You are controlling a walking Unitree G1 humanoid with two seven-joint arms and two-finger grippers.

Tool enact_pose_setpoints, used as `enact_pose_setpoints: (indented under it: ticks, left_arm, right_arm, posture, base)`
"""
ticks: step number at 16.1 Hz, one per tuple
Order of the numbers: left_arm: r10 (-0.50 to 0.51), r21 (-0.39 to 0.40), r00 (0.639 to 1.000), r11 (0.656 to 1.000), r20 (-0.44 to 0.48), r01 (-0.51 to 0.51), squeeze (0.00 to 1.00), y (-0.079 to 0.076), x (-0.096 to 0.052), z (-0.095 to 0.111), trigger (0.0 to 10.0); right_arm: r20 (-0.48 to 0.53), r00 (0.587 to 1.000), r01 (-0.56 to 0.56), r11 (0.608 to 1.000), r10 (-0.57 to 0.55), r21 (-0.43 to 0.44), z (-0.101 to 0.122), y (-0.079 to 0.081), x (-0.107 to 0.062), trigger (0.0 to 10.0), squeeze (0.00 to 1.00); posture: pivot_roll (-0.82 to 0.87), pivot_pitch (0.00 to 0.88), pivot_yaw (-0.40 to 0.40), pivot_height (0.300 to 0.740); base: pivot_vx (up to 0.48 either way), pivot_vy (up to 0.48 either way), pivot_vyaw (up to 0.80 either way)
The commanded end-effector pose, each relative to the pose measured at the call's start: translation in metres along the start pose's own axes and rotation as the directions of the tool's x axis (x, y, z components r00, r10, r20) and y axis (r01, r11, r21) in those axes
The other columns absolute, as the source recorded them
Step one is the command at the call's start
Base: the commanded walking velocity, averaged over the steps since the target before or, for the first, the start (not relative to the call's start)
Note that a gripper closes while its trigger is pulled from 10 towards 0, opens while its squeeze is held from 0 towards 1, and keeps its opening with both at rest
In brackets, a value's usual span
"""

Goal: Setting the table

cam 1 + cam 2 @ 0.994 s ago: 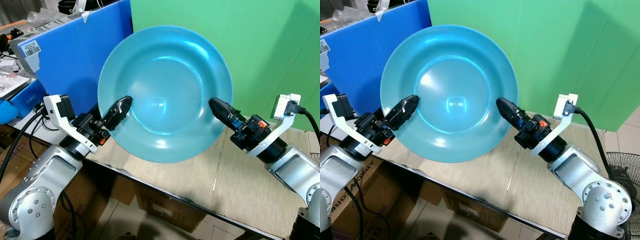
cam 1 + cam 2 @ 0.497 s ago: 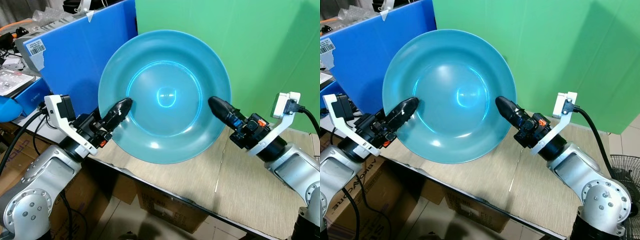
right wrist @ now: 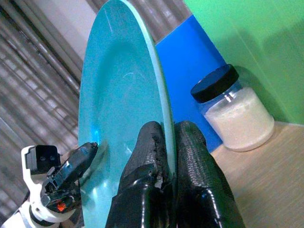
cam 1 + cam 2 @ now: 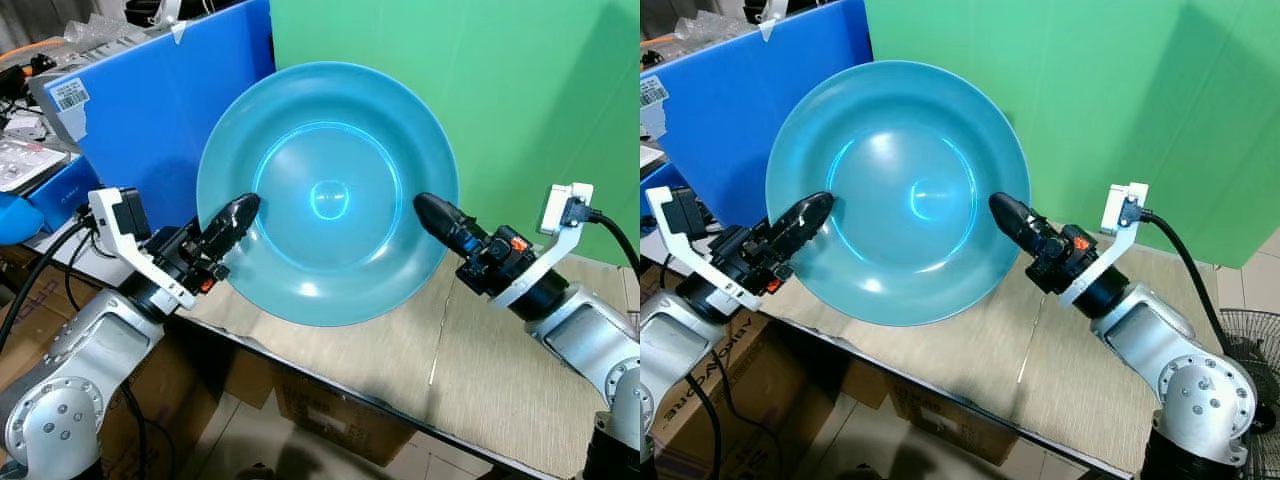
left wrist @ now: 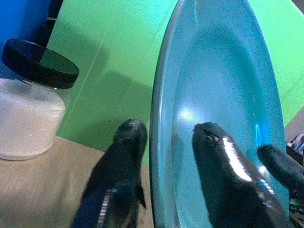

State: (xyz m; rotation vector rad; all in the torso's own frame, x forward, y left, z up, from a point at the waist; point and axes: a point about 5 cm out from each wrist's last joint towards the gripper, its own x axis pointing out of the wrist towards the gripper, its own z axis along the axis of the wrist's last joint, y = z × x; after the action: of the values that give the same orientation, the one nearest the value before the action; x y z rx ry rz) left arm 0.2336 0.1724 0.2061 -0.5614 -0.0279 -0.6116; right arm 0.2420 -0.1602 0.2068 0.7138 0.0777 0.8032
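Two grippers hold a teal plate (image 4: 330,190) tilted up above the near edge of a light wood-grain table (image 4: 500,370): the left gripper (image 4: 232,222) straddles its left rim, the right gripper (image 4: 440,218) is pinched tight on its right rim. Behind stand a green backdrop (image 4: 520,90) and a blue panel (image 4: 150,100). A black-lidded jar of white powder (image 3: 232,111) sits on the table against them, with cardboard boxes (image 4: 340,420) below.

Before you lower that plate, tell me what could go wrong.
1. The teal plate is held tilted, nearly on edge, above the table. The left gripper straddles the rim with a gap showing, so it might slip.
2. The right gripper pinches only the thin rim; the plate could pivot.
3. A glass jar stands behind the plate; lowering blind may knock it.
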Motion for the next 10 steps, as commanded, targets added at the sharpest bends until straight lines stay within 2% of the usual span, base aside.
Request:
enact_pose_setpoints:
  ticks: [1, 3, 5, 10]
  left_arm:
    - [-0.008, -0.006, 1.000, 1.000, -0.006, 0.007, 0.00, -0.0015, 0.0013, 0.0003, 0.0]
    - [-0.007, -0.011, 1.000, 1.000, -0.005, 0.007, 0.00, -0.0014, 0.0014, 0.0004, 0.0]
    - [-0.003, -0.019, 1.000, 1.000, 0.000, 0.003, 0.00, -0.0008, 0.0008, 0.0007, 0.0]
    - [-0.031, -0.051, 0.999, 0.998, 0.022, 0.032, 0.00, -0.0034, 0.0005, 0.0038, 0.0]
  right_arm:
    - [-0.006, 0.999, -0.039, 0.999, 0.039, -0.009, -0.0005, 0.0043, 0.0033, 4.1, 0.00]
    - [-0.006, 0.999, -0.040, 0.999, 0.040, -0.011, -0.0004, 0.0040, 0.0039, 5.8, 0.00]
    - [-0.007, 0.999, -0.039, 0.999, 0.039, -0.014, -0.0006, 0.0041, 0.0041, 10.0, 0.00]
    - [0.000, 1.000, -0.028, 0.999, 0.028, -0.020, 0.0016, 0.0015, 0.0045, 10.0, 0.00]
  posture:
    - [0.14, 0.000, 0.041, 0.740]
    - [0.14, 0.000, 0.041, 0.740]
    - [0.14, 0.000, 0.041, 0.740]
    - [0.14, 0.000, 0.041, 0.740]
  base:
    - [0.000, 0.000, 0.00]
    - [0.000, 0.000, 0.00]
    - [0.000, 0.000, 0.00]
    - [0.000, 0.000, 0.00]
